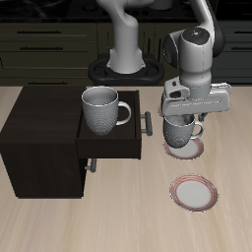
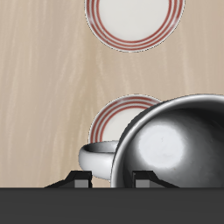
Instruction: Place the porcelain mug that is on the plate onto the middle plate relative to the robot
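Observation:
My gripper (image 1: 183,122) is shut on the rim of the porcelain mug (image 1: 180,136), a greyish-white speckled mug with a dark inside. The mug hangs low over a red-rimmed plate (image 1: 190,155), the middle plate as far as I can tell. I cannot tell whether the mug touches it. In the wrist view the mug (image 2: 175,144) fills the foreground with its handle sticking out sideways. It covers part of that plate (image 2: 118,114), and the gripper (image 2: 112,180) shows only its fingertips. A second plate (image 1: 193,193) lies nearer the table's front edge and also shows in the wrist view (image 2: 135,17). The third plate is hidden.
A near-identical, slightly larger mug (image 1: 101,108) stands on the open drawer (image 1: 113,148) of a dark cabinet (image 1: 39,138) beside the plates. The robot's base stands at the table's back.

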Available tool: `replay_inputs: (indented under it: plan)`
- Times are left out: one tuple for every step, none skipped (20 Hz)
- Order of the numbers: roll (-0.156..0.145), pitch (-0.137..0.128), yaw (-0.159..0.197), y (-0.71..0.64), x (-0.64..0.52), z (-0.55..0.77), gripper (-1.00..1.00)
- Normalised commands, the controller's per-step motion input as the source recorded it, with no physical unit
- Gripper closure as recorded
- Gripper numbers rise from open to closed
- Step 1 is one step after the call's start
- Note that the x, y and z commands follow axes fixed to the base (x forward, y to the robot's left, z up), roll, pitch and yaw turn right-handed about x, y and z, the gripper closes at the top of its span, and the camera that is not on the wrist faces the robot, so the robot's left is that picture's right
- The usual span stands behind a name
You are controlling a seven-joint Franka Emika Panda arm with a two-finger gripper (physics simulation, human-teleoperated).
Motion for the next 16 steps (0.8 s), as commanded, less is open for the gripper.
replay_inputs:
  plan:
    - [0.008, 0.204, -0.109, -0.03, 0.14, -0.39, 1.00]
    - [0.007, 0.013, -0.004, 0.14, 0.00, -0.25, 1.00]
    - [0.059, 0.028, 0.072, 0.19, 0.07, -0.59, 1.00]
    - [0.078, 0.112, -0.054, 0.30, 0.01, -0.36, 1.00]
    - [0.095, -0.022, 0.139, 0.30, -0.03, -0.33, 1.00]
    - [0.025, 0.198, -0.132, 0.12, 0.07, -0.46, 1.00]
    - [0.059, 0.085, -0.028, 0.31, -0.16, -0.36, 1.00]
    - [0.033, 0.004, 0.083, 0.45, -0.19, -0.58, 1.00]
    - [0.051, 0.109, -0.040, 0.21, -0.08, -0.24, 1.00]
    - [-0.007, 0.017, 0.030, 0.07, 0.06, -0.21, 1.00]
    - [-0.102, 0.003, 0.009, -0.05, -0.03, -0.06, 1.00]
    - [0.129, 0.134, 0.002, 0.17, -0.01, -0.22, -1.00]
    - [-0.119, -0.051, -0.037, -0.21, 0.08, -0.09, -1.00]
    - [-0.034, 0.038, -0.012, -0.11, 0.05, -0.04, -1.00]
    - [-0.025, 0.060, -0.097, -0.12, 0.07, 0.01, -1.00]
    - [0.020, -0.065, 0.058, 0.02, -0.14, 0.20, -1.00]
